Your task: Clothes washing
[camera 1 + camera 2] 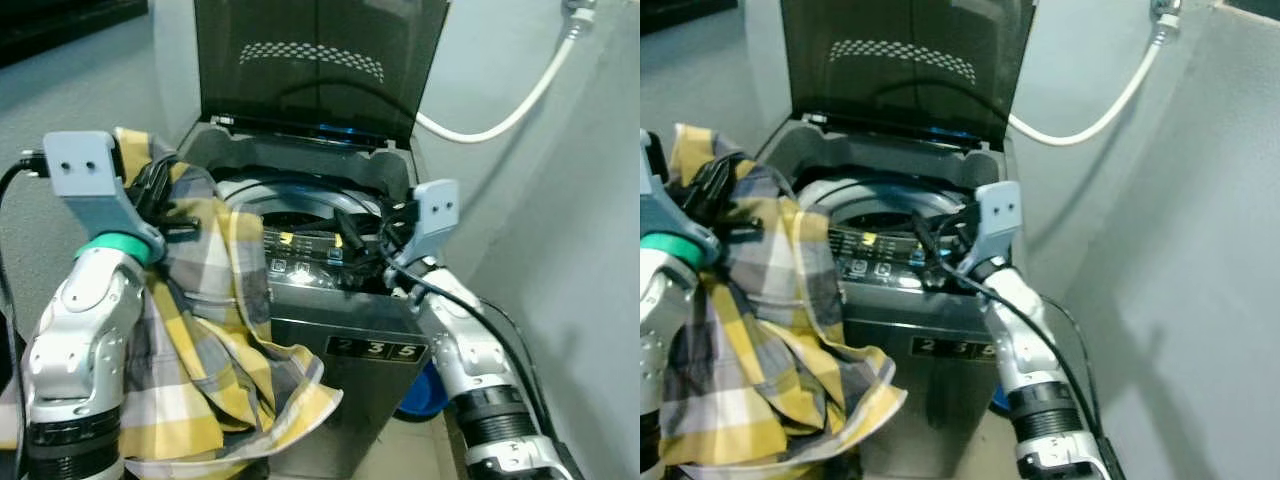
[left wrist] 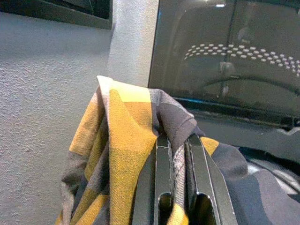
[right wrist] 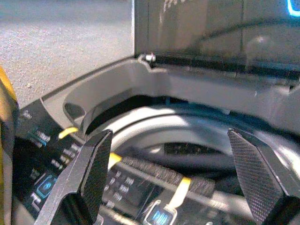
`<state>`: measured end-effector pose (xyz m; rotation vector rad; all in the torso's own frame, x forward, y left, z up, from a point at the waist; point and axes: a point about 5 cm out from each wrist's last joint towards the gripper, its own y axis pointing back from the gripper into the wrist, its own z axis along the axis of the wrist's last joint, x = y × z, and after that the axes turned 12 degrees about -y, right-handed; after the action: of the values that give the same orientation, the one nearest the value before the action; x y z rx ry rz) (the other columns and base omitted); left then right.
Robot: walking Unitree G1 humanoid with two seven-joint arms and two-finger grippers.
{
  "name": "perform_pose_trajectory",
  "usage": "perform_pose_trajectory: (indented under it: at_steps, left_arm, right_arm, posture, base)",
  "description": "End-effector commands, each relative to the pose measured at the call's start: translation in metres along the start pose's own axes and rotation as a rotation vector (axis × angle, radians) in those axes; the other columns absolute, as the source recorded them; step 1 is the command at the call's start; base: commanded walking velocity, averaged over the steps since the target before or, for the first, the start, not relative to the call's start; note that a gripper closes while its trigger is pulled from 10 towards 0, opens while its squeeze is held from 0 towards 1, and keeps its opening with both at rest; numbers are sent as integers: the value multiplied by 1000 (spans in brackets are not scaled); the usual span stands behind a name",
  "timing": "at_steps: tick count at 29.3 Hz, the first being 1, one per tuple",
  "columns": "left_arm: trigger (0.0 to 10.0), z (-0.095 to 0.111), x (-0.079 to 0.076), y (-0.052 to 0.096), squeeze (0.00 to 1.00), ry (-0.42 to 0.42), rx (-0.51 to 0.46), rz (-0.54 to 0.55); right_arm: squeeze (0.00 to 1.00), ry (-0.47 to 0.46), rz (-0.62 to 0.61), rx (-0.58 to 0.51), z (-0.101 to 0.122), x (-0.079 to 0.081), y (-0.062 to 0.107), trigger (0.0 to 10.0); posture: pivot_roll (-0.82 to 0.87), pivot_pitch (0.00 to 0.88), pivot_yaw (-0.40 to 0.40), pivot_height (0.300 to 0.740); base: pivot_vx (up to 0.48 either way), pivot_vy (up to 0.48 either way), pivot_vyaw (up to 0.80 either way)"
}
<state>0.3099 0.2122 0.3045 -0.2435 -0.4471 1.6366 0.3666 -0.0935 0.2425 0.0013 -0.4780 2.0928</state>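
A yellow, grey and white checked shirt [image 1: 210, 340] hangs from my left gripper [image 2: 180, 145], which is shut on a fold of it near the washer's left rim. The cloth hangs beside my left arm and down the machine's front. The top-loading washing machine [image 1: 340, 330] stands with its dark lid [image 1: 320, 60] raised and its drum opening [image 1: 300, 205] showing. My right gripper [image 3: 173, 164] is open over the control panel [image 1: 305, 262] at the drum's front right edge, with nothing between its textured fingers [image 3: 96, 164].
A white hose [image 1: 510, 105] runs along the wall behind the machine on the right. A blue basin [image 1: 425, 392] sits on the floor beside the washer's right side. Grey walls close in on both sides.
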Motion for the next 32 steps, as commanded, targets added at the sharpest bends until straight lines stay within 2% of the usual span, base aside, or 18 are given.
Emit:
perform_pose_trajectory:
  at_steps: [1, 8, 10, 12, 15, 24, 32]
  left_arm:
    - [10000, 9, -5, -2, 0, 5, -47, -18]
    - [10000, 6, -2, -3, 0, -9, -17, -9]
    - [10000, 4, -1, -3, 0, -18, -3, -2]
    - [10000, 0, 2, -4, 0, -71, 38, 19]
    - [10000, -2, 4, -4, 0, -80, 53, 35]
    - [10000, -5, 7, -3, 0, -80, 84, 59]
    - [10000, -5, 8, -3, 0, -60, 83, 65]
  right_arm:
    - [0, -12, -33, 11, -2, -8, 4, 10000]
    - [0, 4, -37, 7, -3, -8, 5, 10000]
    - [0, 8, -37, 7, -3, -8, 5, 10000]
    - [0, 12, -38, 8, -3, -8, 5, 10000]
    - [0, 13, -39, 8, -3, -8, 5, 10000]
    - [0, 14, -42, 10, -3, -9, 5, 10000]
    - [0, 15, -41, 9, -3, -9, 4, 10000]
  posture:
    - [32, 66, -18, 740]
    - [34, 70, -17, 740]
    - [34, 70, -17, 740]
    - [33, 70, -16, 740]
    - [32, 70, -17, 740]
    - [32, 70, -18, 740]
    - [31, 69, -18, 740]
  base:
    - [0, 480, -800]
    - [0, 463, -114]
    - [0, 0, 0]
    - [0, 0, 0]
    - [0, 0, 0]
    - [0, -480, 0]
    - [0, 0, 0]
